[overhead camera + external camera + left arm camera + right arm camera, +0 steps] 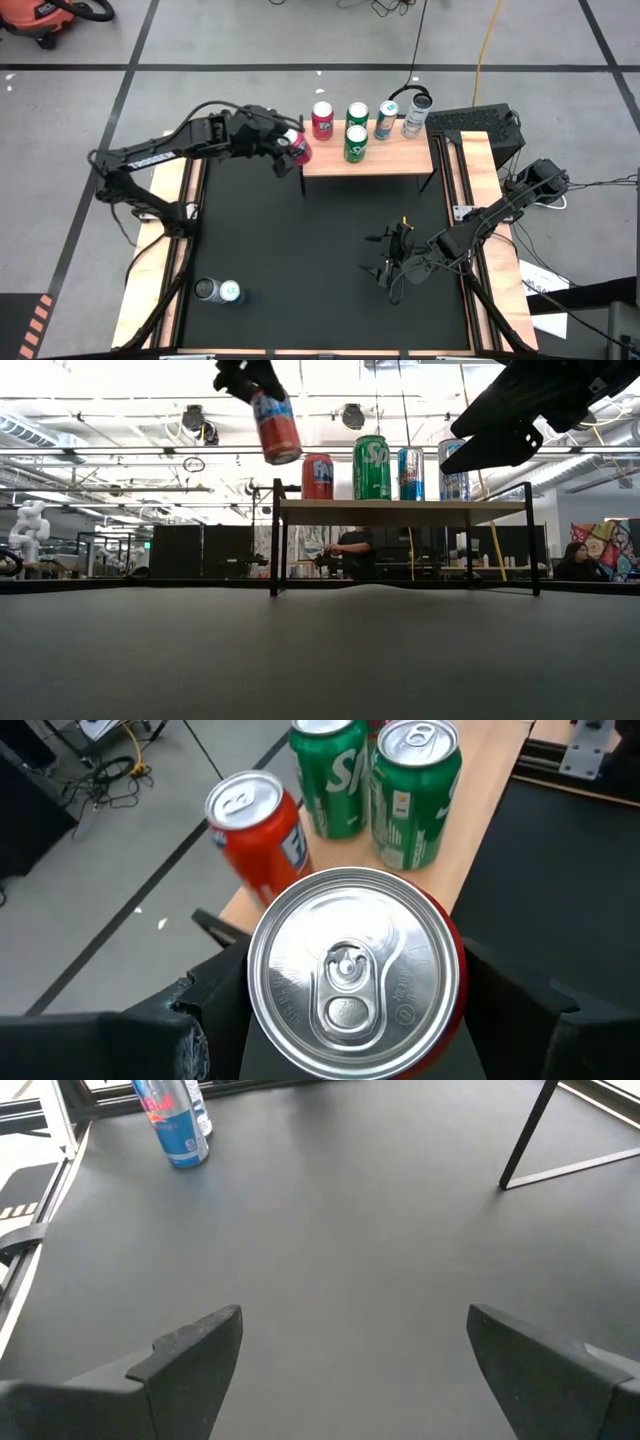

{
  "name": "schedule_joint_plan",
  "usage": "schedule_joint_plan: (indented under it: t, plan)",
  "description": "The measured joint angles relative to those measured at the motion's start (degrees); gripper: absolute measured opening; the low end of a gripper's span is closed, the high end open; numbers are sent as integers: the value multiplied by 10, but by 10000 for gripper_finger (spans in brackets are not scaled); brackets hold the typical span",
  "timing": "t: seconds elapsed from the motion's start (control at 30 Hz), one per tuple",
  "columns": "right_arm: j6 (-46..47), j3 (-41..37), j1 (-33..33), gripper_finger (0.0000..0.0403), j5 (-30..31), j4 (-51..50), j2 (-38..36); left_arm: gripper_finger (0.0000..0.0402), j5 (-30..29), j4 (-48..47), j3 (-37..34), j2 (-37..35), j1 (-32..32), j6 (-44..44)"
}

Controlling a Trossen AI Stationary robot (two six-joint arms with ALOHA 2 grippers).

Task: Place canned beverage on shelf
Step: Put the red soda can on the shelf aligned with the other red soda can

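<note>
I have the left end effector (290, 146) clamped on a red can (298, 149), holding it tilted in the air just off the left end of the shelf (330, 163) and above the level of its plank. In the low view the red can (276, 426) hangs higher than the cans already standing there.

Moving rightward along the shelf, I see another red can (322, 119) at the back left, two green cans (356, 143) beside it, then a blue can (386, 120) and a silvery one (416, 117) toward the right end. From my left wrist view, bare wood (480, 830) shows beside the nearer green can (414, 792), and the front left corner looks free.

To do this well, I judge I should level the can first, carry it over that front left corner, keep clear of the standing red can, and lower it until the base sits flat before letting go.

My right end effector (395, 262) waits low over the black tabletop mat (300, 260), fingers (190, 1342) spread wide apart, holding nothing.
</note>
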Motion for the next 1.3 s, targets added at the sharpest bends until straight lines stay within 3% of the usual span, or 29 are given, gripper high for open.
schedule_joint_plan:
  t: [0.23,0.63,1.2,1.3]
  plan:
    - [5,0,0,375,0,-10,0,276,0,4,49,70,0,24]
    - [16,0,0,375,0,-24,0,276,11,41,75,148,1,44]
    - [16,0,0,375,0,-24,0,284,12,42,76,174,30,54]
    - [16,0,0,375,0,-24,0,285,36,42,76,175,39,54]
